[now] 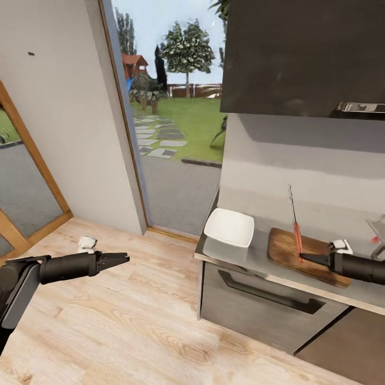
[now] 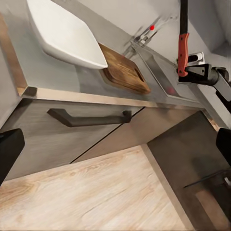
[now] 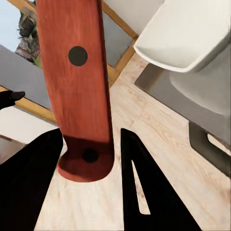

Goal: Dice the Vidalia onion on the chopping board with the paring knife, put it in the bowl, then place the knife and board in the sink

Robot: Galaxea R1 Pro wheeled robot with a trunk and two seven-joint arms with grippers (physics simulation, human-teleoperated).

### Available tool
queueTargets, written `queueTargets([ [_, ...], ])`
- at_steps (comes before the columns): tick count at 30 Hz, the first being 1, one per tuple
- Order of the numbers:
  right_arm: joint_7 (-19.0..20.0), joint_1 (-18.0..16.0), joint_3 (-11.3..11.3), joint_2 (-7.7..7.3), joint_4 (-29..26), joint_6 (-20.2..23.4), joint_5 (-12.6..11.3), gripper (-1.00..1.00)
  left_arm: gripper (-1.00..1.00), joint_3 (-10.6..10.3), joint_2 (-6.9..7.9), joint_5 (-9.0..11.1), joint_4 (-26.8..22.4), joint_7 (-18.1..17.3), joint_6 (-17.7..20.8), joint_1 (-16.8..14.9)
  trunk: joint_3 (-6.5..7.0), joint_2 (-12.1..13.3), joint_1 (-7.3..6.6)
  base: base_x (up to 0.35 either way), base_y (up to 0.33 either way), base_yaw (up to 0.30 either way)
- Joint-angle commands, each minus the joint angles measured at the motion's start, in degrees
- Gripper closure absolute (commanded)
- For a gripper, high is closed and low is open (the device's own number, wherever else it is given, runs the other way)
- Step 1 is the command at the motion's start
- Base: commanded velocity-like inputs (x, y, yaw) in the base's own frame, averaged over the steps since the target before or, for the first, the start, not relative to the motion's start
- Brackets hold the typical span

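Our right tool (image 1: 311, 259) grasps the slim red-handled paring knife (image 1: 295, 233) at its handle end, blade up, just above the brown wooden chopping board (image 1: 299, 251) (stiff, light, probably slippery); left tool (image 1: 118, 260) is wide open, empty.

Bright, even daylight; sharp renders

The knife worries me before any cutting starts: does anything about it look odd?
Yes. The knife stands nearly upright, blade pointing up, gripped at the handle's lower end by the right hand over the board. No onion shows on the board. The bowl sits level near the counter's corner.
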Motion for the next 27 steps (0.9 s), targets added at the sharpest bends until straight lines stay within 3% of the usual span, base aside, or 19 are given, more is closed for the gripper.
queueTargets([
  [1,0.10,0.87,-0.41,-0.33,-0.71,-2.23,-0.28,1.00,-1.00,-0.08,-0.31,0.06,0.04,-0.10,0.33,-0.05,-0.12,-0.12,0.04,0.000,0.000,0.000],
  [11,0.50,3.02,-0.97,-0.52,-3.30,-4.73,-1.21,1.00,-1.00,-0.13,-0.68,0.73,0.38,-0.34,0.31,-0.05,0.28,-0.12,0.04,0.000,0.000,-0.134],
  [13,0.57,5.98,-0.97,-0.53,-9.69,-5.07,-1.18,1.00,-1.00,-0.13,-0.96,1.55,0.41,-2.50,0.25,-0.05,0.41,-0.12,0.04,0.000,0.000,-0.225],
  [16,0.59,10.67,-0.94,-0.47,-18.15,-5.74,-1.17,1.00,-1.00,-0.13,-1.14,3.70,0.84,-9.96,-1.79,-0.02,0.61,-0.12,0.04,0.000,0.000,-0.226],
  [20,0.60,12.82,0.25,-0.27,-21.86,-5.83,-1.17,1.00,-1.00,-0.21,-1.58,4.37,1.85,-13.68,-4.71,-0.05,0.89,-0.12,0.04,0.000,0.000,-0.227],
  [22,0.60,13.05,2.59,-0.13,-22.85,-5.57,-1.17,1.00,-1.00,-0.30,-2.81,4.28,1.97,-14.01,-5.04,-0.05,1.02,-0.12,0.04,0.000,0.000,-0.227],
  [24,0.43,13.20,5.53,-0.05,-23.83,-4.22,-1.16,1.00,-1.00,-0.50,-5.65,3.47,2.00,-13.03,-4.99,-0.05,1.16,-0.12,0.04,0.000,0.000,-0.227],
  [25,0.08,13.25,6.56,0.61,-23.97,-3.17,-0.90,1.00,-1.00,-0.70,-7.41,2.79,1.90,-11.76,-4.72,-0.05,1.23,-0.12,0.04,0.000,0.000,-0.227],
  [27,-0.89,13.27,7.28,4.04,-24.16,-1.41,-0.52,1.00,-1.00,-0.84,-9.07,2.32,1.76,-10.57,-3.88,-0.05,1.37,-0.12,0.04,0.000,0.000,-0.227],
])
